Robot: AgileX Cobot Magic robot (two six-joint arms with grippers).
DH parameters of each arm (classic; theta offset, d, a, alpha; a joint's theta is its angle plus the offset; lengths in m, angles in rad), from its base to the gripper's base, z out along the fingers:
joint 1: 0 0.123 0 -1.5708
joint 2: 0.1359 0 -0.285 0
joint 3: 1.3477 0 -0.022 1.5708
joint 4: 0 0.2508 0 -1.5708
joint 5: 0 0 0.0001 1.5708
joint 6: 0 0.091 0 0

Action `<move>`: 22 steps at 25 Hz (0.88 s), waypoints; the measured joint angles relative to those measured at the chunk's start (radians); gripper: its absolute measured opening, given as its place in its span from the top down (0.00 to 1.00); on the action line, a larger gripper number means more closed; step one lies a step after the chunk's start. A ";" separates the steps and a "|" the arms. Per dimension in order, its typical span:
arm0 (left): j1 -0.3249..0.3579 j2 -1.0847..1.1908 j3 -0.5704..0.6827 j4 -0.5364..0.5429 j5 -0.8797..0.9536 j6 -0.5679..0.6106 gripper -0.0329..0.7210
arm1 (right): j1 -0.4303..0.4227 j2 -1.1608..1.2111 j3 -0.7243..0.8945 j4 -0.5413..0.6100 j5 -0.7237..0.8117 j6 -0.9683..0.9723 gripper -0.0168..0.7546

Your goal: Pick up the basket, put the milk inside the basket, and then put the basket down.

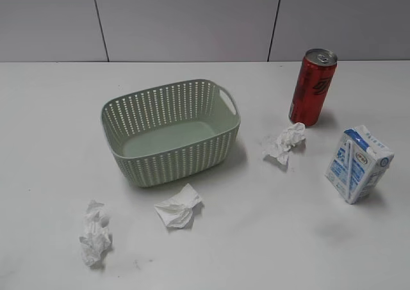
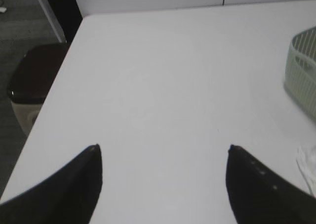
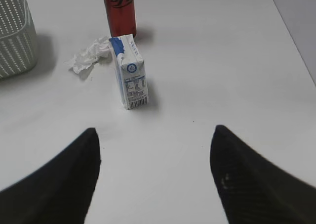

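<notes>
Exterior view: basket point(image 1: 170, 131) centre, empty; milk point(image 1: 357, 163) upright far right. Left gripper point(image 2: 163, 150) and right gripper point(image 3: 154, 130) both spread, empty. Judgement: left takes basket's left rim, avoiding tissue point(image 1: 178, 208).

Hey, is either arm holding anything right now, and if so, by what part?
Nothing is held. Both the left gripper and the right gripper have their jaws open over bare table; the basket and milk stand untouched.
</notes>
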 joint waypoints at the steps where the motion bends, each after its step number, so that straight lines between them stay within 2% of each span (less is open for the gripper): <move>1: 0.000 0.035 -0.004 0.008 -0.061 -0.001 0.19 | 0.000 0.000 0.000 0.000 0.000 0.000 0.30; 6: 0.001 0.342 -0.009 0.021 -0.373 0.001 0.19 | 0.000 0.000 0.000 0.000 0.000 0.000 0.30; 10: 0.001 0.633 -0.039 -0.047 -0.503 0.001 0.19 | 0.000 0.000 0.000 0.000 0.000 0.001 0.30; 14: -0.019 0.894 -0.175 -0.131 -0.410 0.003 0.19 | 0.000 0.000 0.000 0.002 0.000 0.001 0.30; 19: -0.116 1.177 -0.419 -0.208 -0.175 0.004 0.17 | 0.000 0.000 0.000 0.003 0.000 0.001 0.30; 22: -0.180 1.287 -0.562 -0.280 -0.095 0.007 0.16 | 0.000 0.000 0.000 0.004 0.000 0.001 0.30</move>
